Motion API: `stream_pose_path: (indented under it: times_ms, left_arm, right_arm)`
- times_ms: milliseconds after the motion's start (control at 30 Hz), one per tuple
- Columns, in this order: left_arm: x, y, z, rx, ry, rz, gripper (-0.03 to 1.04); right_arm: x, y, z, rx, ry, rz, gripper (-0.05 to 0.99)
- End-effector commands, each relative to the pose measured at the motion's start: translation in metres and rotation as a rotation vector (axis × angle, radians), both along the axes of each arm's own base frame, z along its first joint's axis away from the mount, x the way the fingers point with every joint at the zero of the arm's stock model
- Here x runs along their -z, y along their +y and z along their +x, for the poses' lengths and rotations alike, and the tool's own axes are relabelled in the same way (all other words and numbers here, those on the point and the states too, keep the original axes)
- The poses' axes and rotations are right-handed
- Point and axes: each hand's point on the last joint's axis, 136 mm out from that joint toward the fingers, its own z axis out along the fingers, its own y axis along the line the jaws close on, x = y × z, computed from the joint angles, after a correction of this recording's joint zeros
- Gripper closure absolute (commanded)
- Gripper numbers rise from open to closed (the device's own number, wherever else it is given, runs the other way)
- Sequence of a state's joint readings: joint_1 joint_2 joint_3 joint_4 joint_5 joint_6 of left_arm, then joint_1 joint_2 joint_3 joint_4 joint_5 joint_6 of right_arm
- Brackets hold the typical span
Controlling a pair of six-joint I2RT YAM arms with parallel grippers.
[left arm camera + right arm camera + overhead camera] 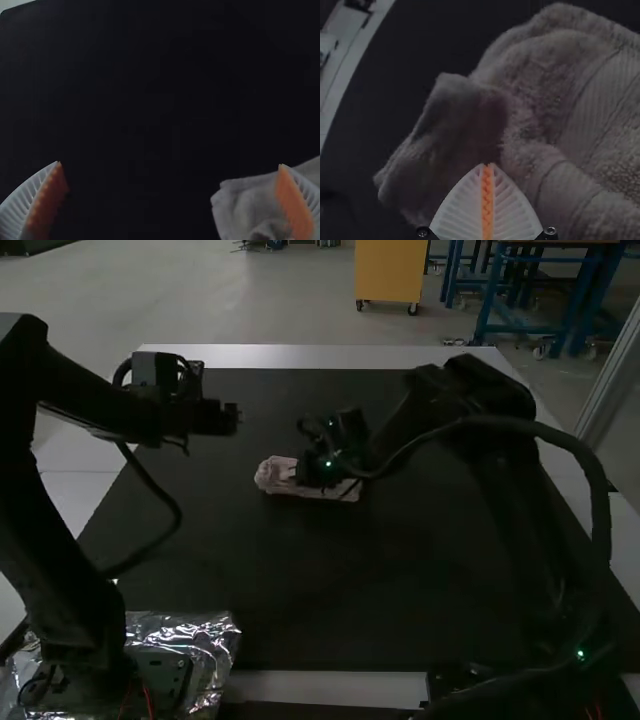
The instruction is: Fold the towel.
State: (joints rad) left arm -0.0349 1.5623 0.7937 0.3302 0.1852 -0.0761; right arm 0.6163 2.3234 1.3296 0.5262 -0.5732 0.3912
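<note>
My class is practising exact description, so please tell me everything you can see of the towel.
The towel is pale, greyish pink, with a fuzzy pile crossed by smoother ribbed bands. It lies bunched in a long, narrow shape around the middle of the dark mat, its layers overlapping. Near the right hand a flap juts out from the thicker part. That hand is closed and right at the cloth; whether it pinches any, I cannot tell.

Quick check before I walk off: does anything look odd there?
Crumpled foil lies at the left arm's base, looking like stray wrapping. The towel looks untidy: a flap juts out by the right hand.
</note>
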Motion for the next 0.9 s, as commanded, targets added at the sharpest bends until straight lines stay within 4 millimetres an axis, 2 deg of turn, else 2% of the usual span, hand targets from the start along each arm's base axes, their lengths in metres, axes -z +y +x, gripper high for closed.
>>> stream_pose_path:
  times_ms: [0,133,167,233,300,400,433,467,567,667,800,867]
  left_arm:
    - [-0.031,0.000,0.004,-0.009,-0.062,-0.010,0.04]
    - [-0.061,-0.002,0.004,-0.005,-0.115,-0.014,0.04]
    - [-0.070,-0.005,0.003,0.001,-0.133,-0.016,0.04]
    - [-0.088,-0.009,0.000,0.002,-0.167,-0.012,0.04]
    - [-0.106,-0.015,-0.004,0.011,-0.201,-0.007,0.04]
    - [-0.131,-0.016,-0.013,0.008,-0.249,0.003,0.04]
    - [-0.140,-0.015,-0.016,0.001,-0.268,0.003,0.04]
    - [-0.148,-0.013,-0.021,-0.004,-0.283,0.003,0.04]
    - [-0.174,-0.009,-0.038,-0.015,-0.335,0.006,0.04]
    - [-0.207,-0.002,-0.060,-0.044,-0.415,0.016,0.04]
    - [-0.253,0.005,-0.098,-0.065,-0.539,0.011,0.04]
    - [-0.270,0.009,-0.117,-0.077,-0.588,0.011,0.04]
  right_arm:
    - [-0.116,-0.009,0.037,0.057,-0.137,0.152,0.96]
    - [-0.190,-0.046,0.055,0.127,-0.218,0.200,0.95]
    - [-0.204,-0.057,0.057,0.144,-0.234,0.205,0.89]
    - [-0.238,-0.082,0.060,0.180,-0.286,0.218,0.72]
    - [-0.272,-0.110,0.059,0.219,-0.356,0.221,0.46]
    - [-0.316,-0.152,0.050,0.281,-0.428,0.229,0.14]
    - [-0.332,-0.165,0.044,0.300,-0.452,0.235,0.05]
    - [-0.346,-0.179,0.037,0.326,-0.475,0.236,0.02]
    - [-0.381,-0.216,0.009,0.410,-0.560,0.222,0.02]
    - [-0.416,-0.243,-0.035,0.471,-0.662,0.247,0.02]
    - [-0.444,-0.267,-0.099,0.524,-0.768,0.299,0.02]
    - [-0.442,-0.280,-0.125,0.551,-0.780,0.291,0.02]
